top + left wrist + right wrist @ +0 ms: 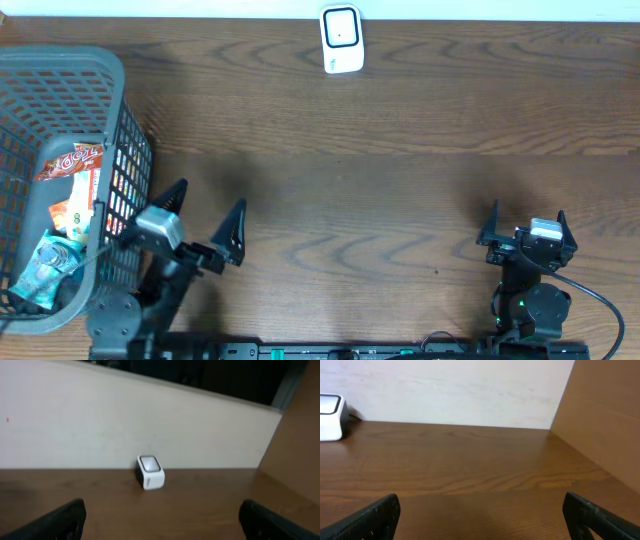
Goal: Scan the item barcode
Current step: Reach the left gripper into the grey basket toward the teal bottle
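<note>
You are at the very start of this job: nothing has been picked up and nothing has been shown to the scanner [341, 40]. It is the small white unit standing at the far edge of the worktop [400, 180], against the pale wall [100, 425]. It also shows in the middle of the left wrist view [150, 472] and at the left border of the right wrist view [330, 410].

The items you could scan all lie inside the grey mesh basket [120, 80] at the left end of the worktop. There is a red-and-orange snack packet [72, 160] on top, an orange packet [75, 215] below it, and a teal packet [40, 270] at the near end. No barcode can be made out on any of them from here.

What is left, as I judge it, is everything: take one packet out of the basket, find its barcode, and bring that face in front of the scanner.

Your left fingers [235, 225] are spread wide and hold nothing. They hover just beside the basket's right wall, touching neither it nor the packets. In the left wrist view only bare wood lies between the two tips [65, 517].

Your right fingers [490, 235] are likewise fully apart and empty, well away from the basket at the near right of the worktop, with bare wood between them [370, 520].
</note>
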`<act>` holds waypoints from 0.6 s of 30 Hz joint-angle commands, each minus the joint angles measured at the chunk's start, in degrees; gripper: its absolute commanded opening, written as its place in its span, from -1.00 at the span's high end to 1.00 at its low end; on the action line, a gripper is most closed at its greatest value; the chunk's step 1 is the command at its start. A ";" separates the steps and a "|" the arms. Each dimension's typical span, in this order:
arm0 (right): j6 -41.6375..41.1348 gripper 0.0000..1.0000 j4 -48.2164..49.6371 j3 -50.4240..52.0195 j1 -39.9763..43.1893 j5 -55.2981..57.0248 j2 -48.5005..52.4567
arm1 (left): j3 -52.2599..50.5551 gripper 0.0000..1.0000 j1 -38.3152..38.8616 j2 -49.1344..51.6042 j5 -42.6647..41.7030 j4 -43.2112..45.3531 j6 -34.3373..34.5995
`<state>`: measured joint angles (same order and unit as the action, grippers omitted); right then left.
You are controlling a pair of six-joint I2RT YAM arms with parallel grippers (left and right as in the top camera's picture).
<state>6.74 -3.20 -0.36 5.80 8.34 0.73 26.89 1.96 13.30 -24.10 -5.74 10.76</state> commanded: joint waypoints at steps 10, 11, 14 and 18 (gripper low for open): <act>0.61 -0.99 -0.26 0.04 -0.28 -0.55 -0.09 | 34.34 -0.95 -0.28 25.22 -6.36 -26.53 -0.15; 0.61 -0.99 -0.26 0.04 -0.28 -0.55 -0.09 | 34.18 -0.96 -0.28 25.94 -6.38 -26.93 -0.15; 0.61 -0.98 -0.26 0.04 -0.28 -0.55 -0.09 | 34.25 -0.96 -0.28 27.89 -6.27 -27.50 2.19; 0.61 -0.99 -0.26 0.04 -0.28 -0.55 -0.09 | 38.47 -0.96 -0.35 30.60 2.64 -27.69 8.20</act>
<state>6.74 -3.22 -0.36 5.80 8.14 0.73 61.10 1.91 42.46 -27.53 -33.30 13.96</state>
